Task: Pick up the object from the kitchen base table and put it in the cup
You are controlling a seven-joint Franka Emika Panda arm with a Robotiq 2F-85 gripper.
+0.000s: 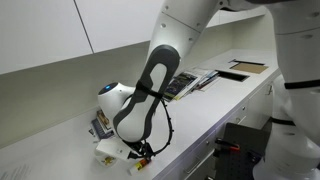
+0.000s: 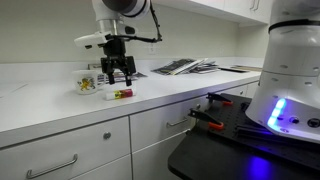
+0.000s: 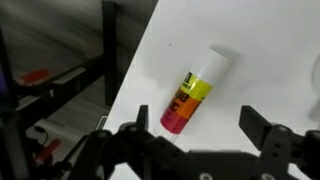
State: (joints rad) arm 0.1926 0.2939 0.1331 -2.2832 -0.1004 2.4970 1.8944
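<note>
Black two-fingered hand (image 3: 198, 128) spread open over a small marker-like stick (image 3: 197, 88) on the smooth white bench (image 3: 270, 50).

The hand grips nothing. In the wrist view its fingers stand wide apart, one to each side of the stick. The stick lies flat and slantwise near the bench's front edge: whitish end farthest, yellow band with dark print in the middle, pinkish-red end nearest the hand. In an exterior view the hand (image 2: 121, 78) hangs just above the stick (image 2: 122, 94); they do not touch. Just beside the stick stands a small white mug with a coloured pattern (image 2: 86, 83), upright. Well along the bench lie flat dark-covered books (image 2: 180, 67). In an exterior view the white robot arm (image 1: 150, 85) covers most of the hand but not the stick.
</note>
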